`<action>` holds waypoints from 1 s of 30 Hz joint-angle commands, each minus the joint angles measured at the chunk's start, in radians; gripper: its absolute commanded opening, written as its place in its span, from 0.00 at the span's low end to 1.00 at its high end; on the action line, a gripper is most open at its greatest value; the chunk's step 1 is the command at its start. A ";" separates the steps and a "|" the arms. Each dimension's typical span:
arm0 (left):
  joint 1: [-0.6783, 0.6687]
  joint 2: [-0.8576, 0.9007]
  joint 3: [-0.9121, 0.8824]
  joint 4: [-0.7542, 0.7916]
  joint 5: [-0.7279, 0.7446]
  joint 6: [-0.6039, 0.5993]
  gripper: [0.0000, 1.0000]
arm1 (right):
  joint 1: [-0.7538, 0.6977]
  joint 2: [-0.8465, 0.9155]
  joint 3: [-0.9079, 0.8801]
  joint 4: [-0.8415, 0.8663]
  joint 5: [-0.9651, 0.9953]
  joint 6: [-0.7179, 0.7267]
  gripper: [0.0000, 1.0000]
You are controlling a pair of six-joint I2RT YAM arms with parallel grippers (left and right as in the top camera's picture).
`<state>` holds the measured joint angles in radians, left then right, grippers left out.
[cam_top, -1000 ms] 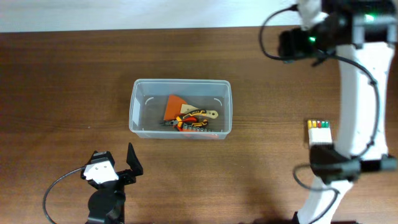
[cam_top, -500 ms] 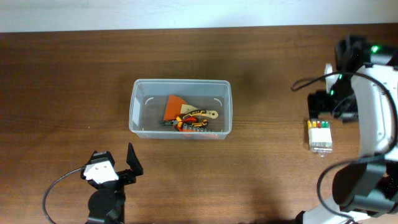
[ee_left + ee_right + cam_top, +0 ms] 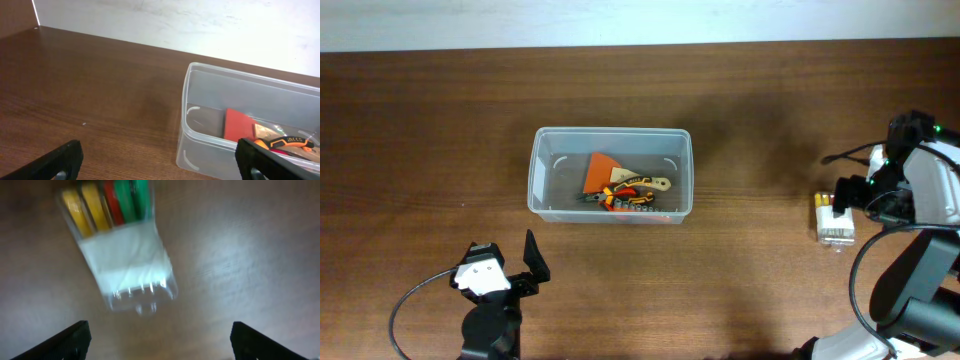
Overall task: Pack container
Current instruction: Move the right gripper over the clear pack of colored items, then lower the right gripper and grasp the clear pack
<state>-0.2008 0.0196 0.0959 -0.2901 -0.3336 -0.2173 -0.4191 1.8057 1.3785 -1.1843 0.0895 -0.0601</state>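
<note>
The clear plastic container (image 3: 610, 188) stands mid-table and holds an orange scraper (image 3: 601, 171) and yellow-handled pliers (image 3: 632, 185); it also shows in the left wrist view (image 3: 240, 125). A small clear case with coloured bits (image 3: 835, 214) lies on the table at the right; in the right wrist view (image 3: 122, 245) it is blurred. My right gripper (image 3: 159, 342) is open just above and beside the case, not touching it. My left gripper (image 3: 159, 162) is open and empty near the front left, facing the container.
The wooden table (image 3: 440, 120) runs to a white wall at the back. The right arm (image 3: 920, 190) with its cable loops over the table's right edge. The left arm (image 3: 490, 290) sits at the front edge.
The right arm has swung from the back right, down and forward, to sit beside the small case. The left arm and the container have not moved.
</note>
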 commanded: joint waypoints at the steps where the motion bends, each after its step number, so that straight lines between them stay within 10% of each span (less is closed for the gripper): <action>1: -0.004 -0.006 -0.003 -0.002 -0.003 0.009 0.99 | 0.011 -0.013 -0.005 0.049 -0.010 -0.041 0.89; 30: -0.004 -0.006 -0.003 -0.002 -0.003 0.009 0.99 | 0.065 0.252 -0.066 0.198 -0.056 -0.124 0.86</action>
<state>-0.2008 0.0196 0.0959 -0.2901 -0.3336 -0.2173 -0.3553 2.0159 1.3220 -0.9920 0.0387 -0.1875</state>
